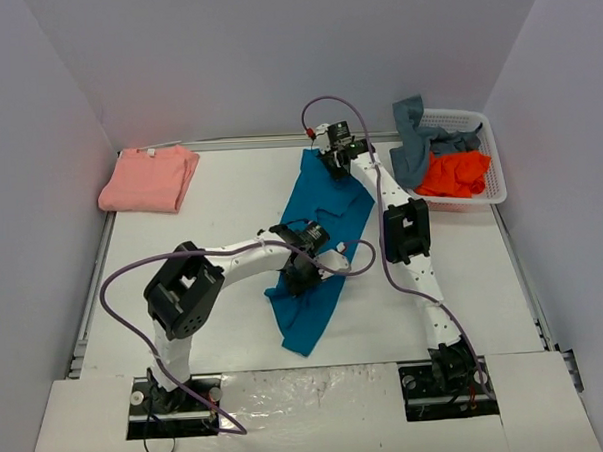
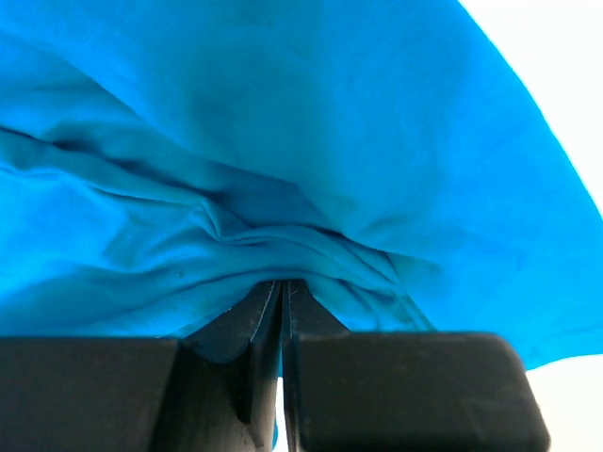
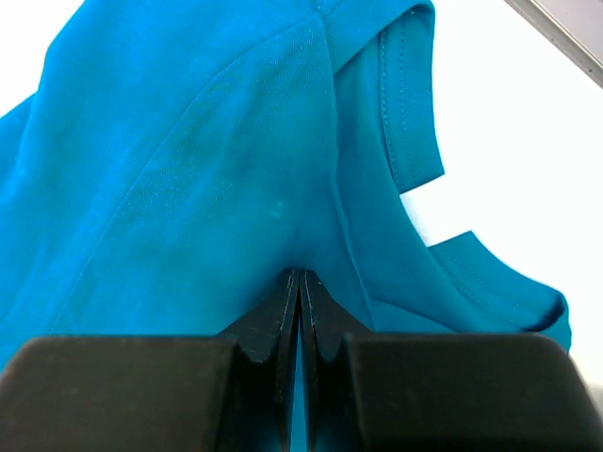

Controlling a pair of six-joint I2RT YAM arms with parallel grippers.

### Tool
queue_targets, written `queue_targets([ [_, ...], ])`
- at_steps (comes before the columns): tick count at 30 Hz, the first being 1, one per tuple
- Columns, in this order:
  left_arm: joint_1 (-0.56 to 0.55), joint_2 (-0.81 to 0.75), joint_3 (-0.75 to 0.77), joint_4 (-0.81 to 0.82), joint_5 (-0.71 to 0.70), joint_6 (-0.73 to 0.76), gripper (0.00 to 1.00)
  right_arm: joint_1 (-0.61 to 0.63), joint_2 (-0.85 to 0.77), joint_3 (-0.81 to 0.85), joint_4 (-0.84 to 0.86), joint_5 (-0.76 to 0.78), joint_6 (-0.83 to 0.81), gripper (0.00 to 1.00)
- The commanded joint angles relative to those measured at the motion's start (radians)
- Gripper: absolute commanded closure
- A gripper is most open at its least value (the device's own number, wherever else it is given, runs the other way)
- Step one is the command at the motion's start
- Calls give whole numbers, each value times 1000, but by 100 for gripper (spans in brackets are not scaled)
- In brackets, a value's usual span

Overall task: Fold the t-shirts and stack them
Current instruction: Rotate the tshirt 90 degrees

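Teal-blue shirt (image 1: 333, 207) at table (image 1: 220, 199) centre, stretched as long strip from 12 toward 6 o'clock. Right gripper (image 3: 300, 275) pinched tight on cloth near collar, at 12 o'clock end. Left gripper (image 2: 281, 285) clamped on bunched fold toward 6 o'clock end. Salmon-pink shirt (image 1: 149, 180) folded at 10 o'clock. Basket (image 1: 495, 167) at 2 o'clock holds orange shirt (image 1: 456, 174); grey-blue shirt (image 1: 413, 141) draped over its rim.

The teal-blue shirt (image 1: 320, 200) is plain, and the salmon-pink shirt (image 1: 149, 181) too. The basket (image 1: 495, 167) is white lattice, with an orange shirt (image 1: 457, 174) and a grey-blue shirt (image 1: 413, 146). The table (image 1: 231, 209) is white, the fingers (image 2: 226, 348) black.
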Motion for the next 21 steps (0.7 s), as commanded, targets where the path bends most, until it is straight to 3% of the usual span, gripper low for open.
queue_targets([
  [1,-2,82,10,-65,131,-51,98,2,9,27,7,4,13,100],
  [15,-67,137,82,-28,271,-131,98,90,11,58,50,-24,-18,100],
  [21,-53,8,85,-54,217,-68,98,104,-7,37,58,7,-29,100],
])
